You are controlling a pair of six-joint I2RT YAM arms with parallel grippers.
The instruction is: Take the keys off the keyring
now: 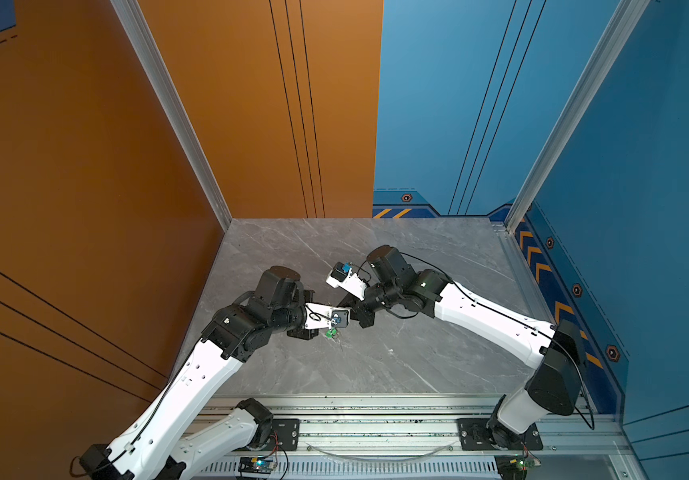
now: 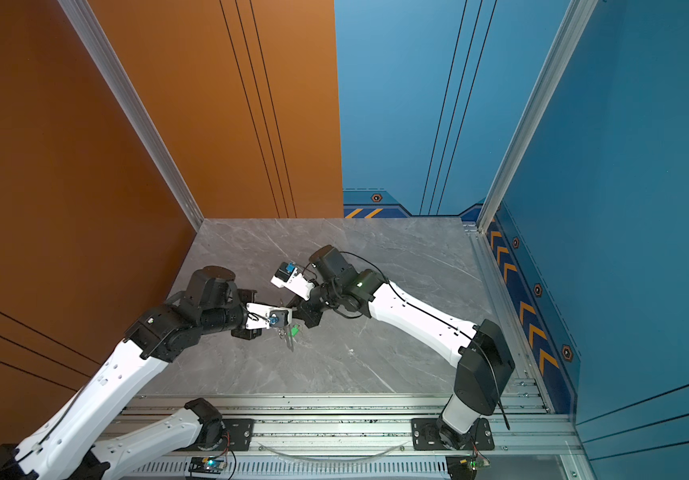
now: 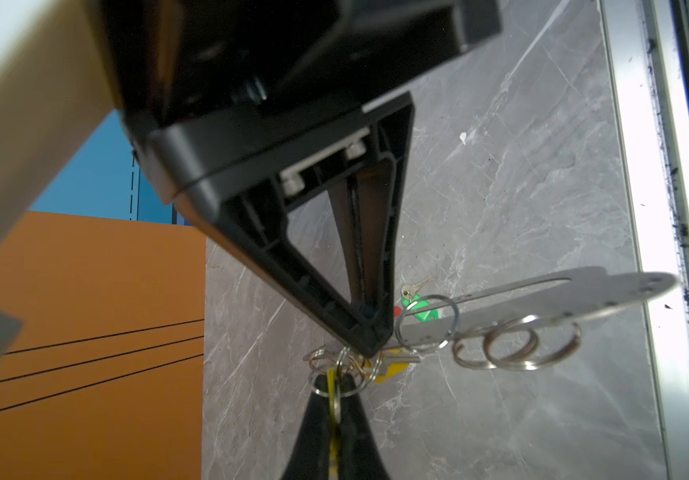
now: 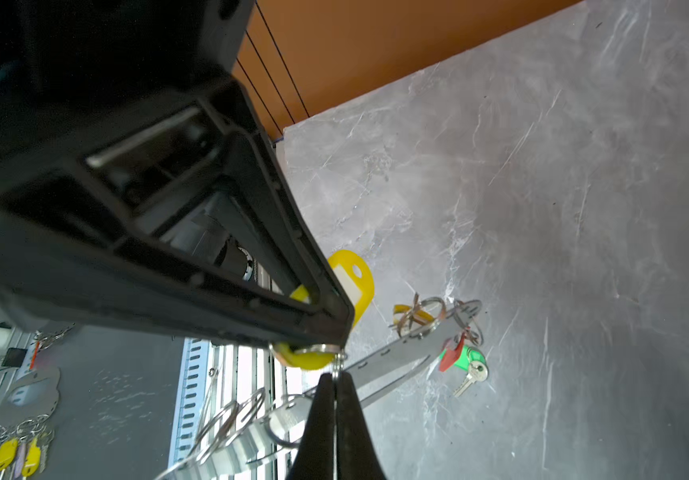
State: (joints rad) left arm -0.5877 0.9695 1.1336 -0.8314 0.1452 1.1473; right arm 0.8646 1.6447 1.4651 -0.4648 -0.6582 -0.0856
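Both grippers meet above the middle of the table. My left gripper (image 3: 334, 388) is shut on the edge of the yellow tag (image 4: 353, 286) of one of the keys. My right gripper (image 4: 335, 376) is shut on a thin silver ring (image 4: 338, 361) next to that tag. The keyring (image 3: 542, 299), a flat grey plate, sticks out sideways from the two tips with loose silver rings (image 3: 530, 343) along its edge. A green-tagged key (image 4: 465, 359) and a red tag (image 4: 450, 355) show below the plate's far end. In both top views the green tag (image 1: 331, 332) (image 2: 294, 330) shows under the wrists.
An aluminium rail (image 1: 376, 415) runs along the table's front edge. Orange and blue walls close in the other sides. In the right wrist view another plate (image 4: 37, 390) with several coloured tags (image 4: 6, 453) lies beyond the rail.
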